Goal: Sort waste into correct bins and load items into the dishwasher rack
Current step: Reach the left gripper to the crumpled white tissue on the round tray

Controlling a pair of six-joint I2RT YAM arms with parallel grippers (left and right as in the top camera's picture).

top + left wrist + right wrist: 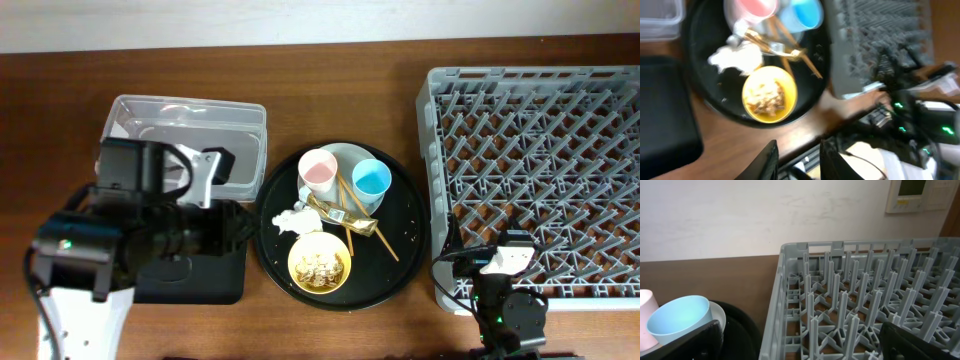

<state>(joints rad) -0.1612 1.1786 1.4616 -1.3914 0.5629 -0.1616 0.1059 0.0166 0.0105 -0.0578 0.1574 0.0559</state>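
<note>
On the round black tray [400, 262] stand a pink cup [318, 169] and a blue cup [371, 180] on a pale plate [345, 155]. In front of them lie a white tissue ball [291, 219], a gold wrapper [342, 213] and chopsticks [378, 238]. A yellow bowl [320, 263] holds beige food scraps [766, 96]. My left arm [150, 225] hovers left of the tray. The left gripper [797, 160] shows a narrow gap, nothing between its fingers, and the view is blurred. My right gripper [807, 345] stands wide open and empty at the grey dishwasher rack's [540, 170] near left corner.
A clear plastic tub [185, 125] sits at the back left. A shallow black rectangular tray [195, 280] lies in front of it, partly under my left arm. The table's front edge runs close below the round tray [705, 95].
</note>
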